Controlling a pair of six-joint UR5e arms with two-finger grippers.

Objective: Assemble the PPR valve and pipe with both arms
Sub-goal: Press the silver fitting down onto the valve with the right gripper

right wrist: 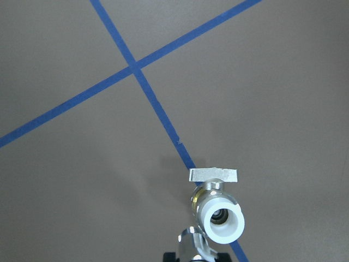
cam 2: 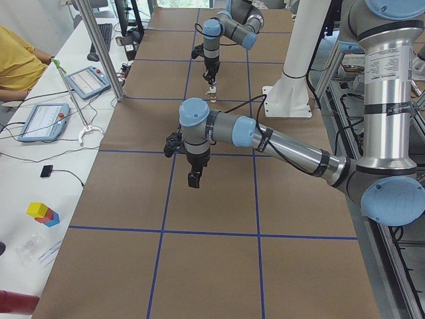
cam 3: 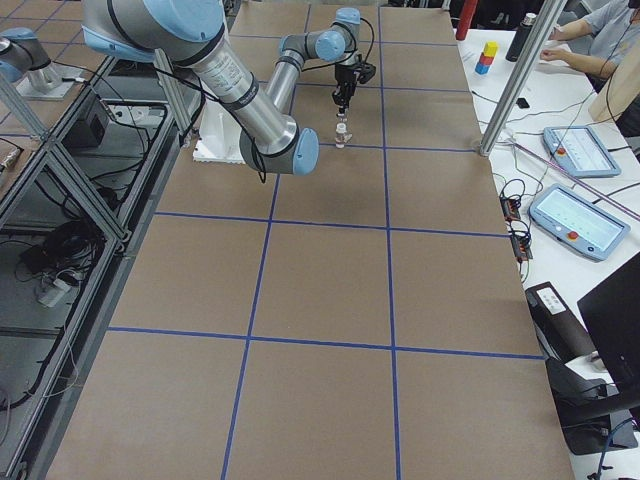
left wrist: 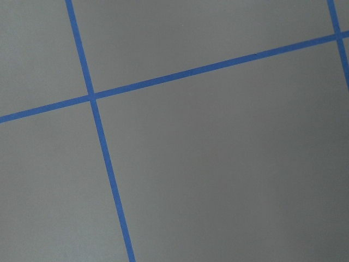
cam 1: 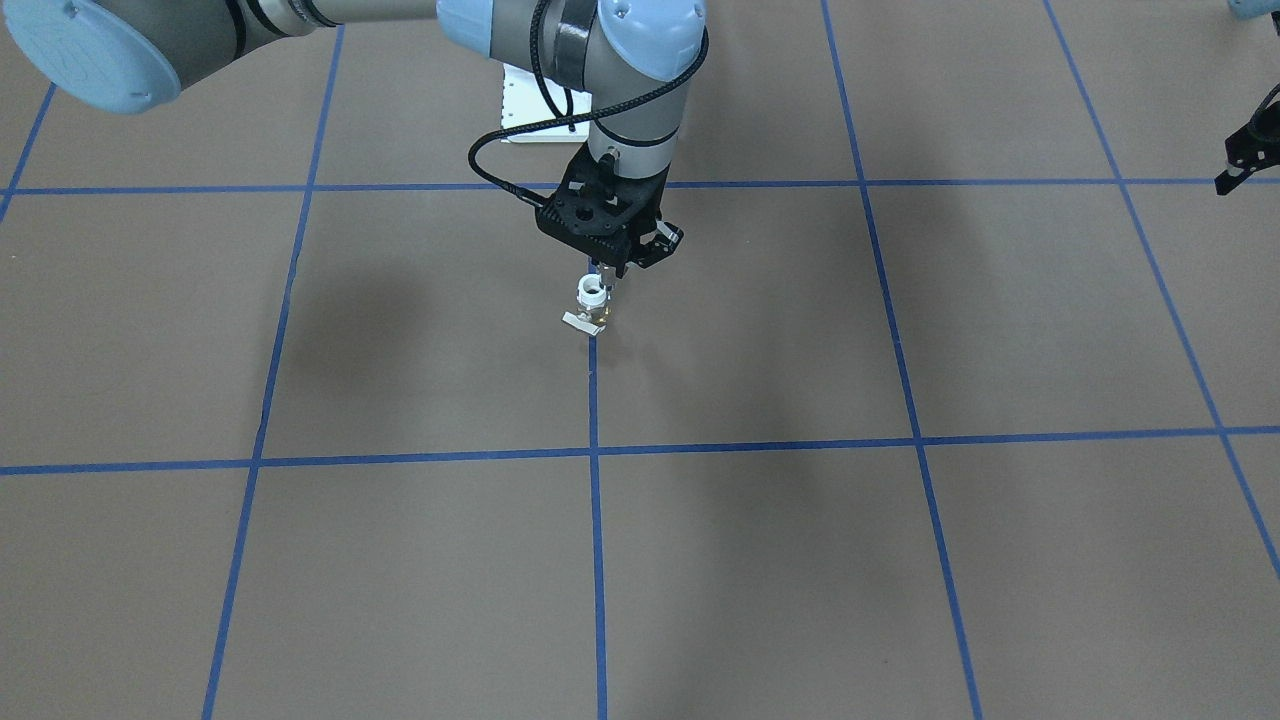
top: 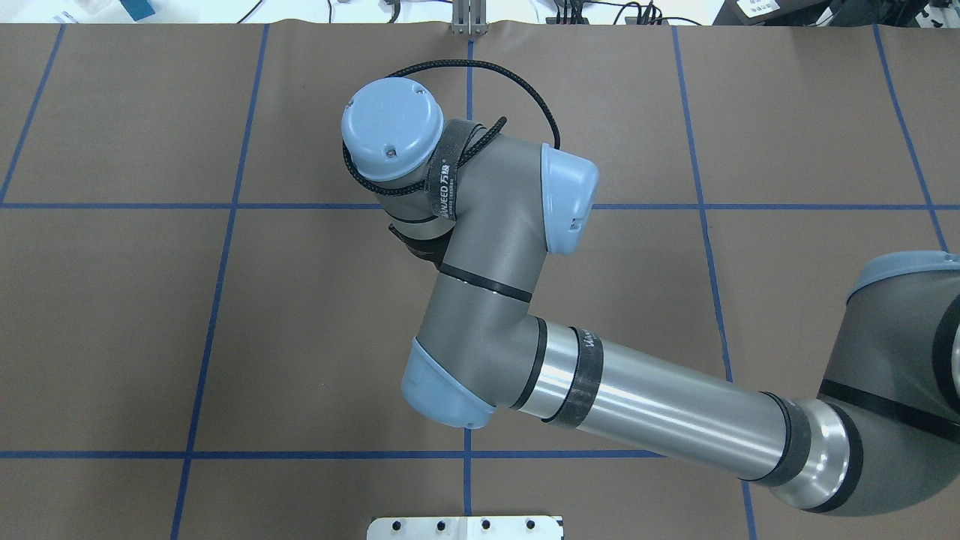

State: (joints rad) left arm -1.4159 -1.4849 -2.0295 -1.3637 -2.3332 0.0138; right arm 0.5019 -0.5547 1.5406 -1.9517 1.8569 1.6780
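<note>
We judge the joining not yet done. The PPR valve (cam 1: 592,306) is held upright above a blue tape line (cam 1: 597,520) near the middle of the surface (cam 1: 800,560), with its white socket facing up and empty. The right gripper (cam 1: 601,272) holds it. Its fingers seem to pinch the silver pipe (right wrist: 192,242) beside the socket rim, so seating it remains. The left gripper (cam 1: 1240,165) hovers well apart; we cannot tell how its fingers stand. The surface is brown with a blue grid, and teach pendants (cam 3: 580,215) lie on a side bench.
</note>
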